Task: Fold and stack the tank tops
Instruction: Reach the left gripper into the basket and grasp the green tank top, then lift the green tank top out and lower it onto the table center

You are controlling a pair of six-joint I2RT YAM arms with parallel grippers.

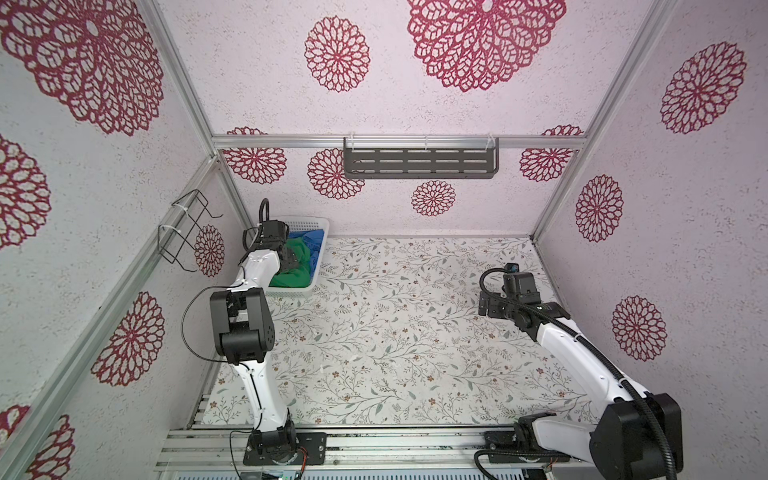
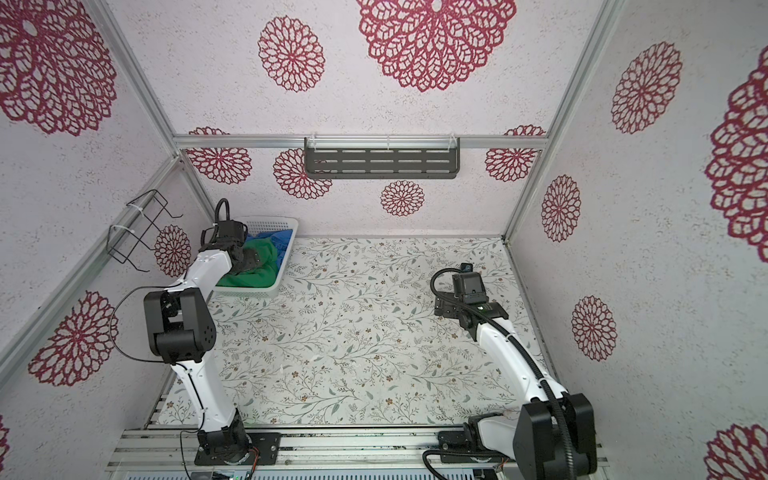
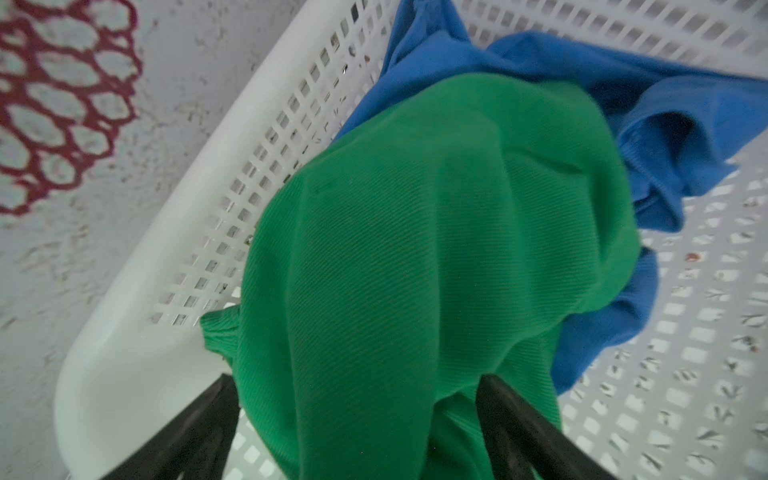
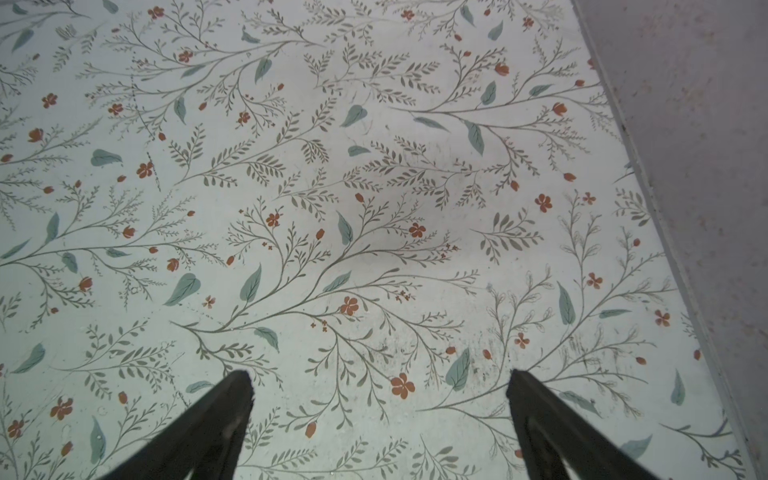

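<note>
The green tank top (image 3: 436,249) lies crumpled in the white perforated basket (image 3: 137,332), heaped on the blue tank top (image 3: 540,70), which spreads out from under it towards the basket's far wall. In both top views the basket (image 1: 291,291) stands at the far left corner of the floral worktop (image 1: 395,332), close to the back wall.

The left gripper (image 3: 357,378) reaches down into the basket. Its jaws are spread, one finger on each side of a bunched fold of the green top, and the cloth between them is not pinched.

The right gripper (image 4: 380,374) hangs over bare worktop on the right side, near the side wall, with its jaws wide apart and nothing between them.
</note>
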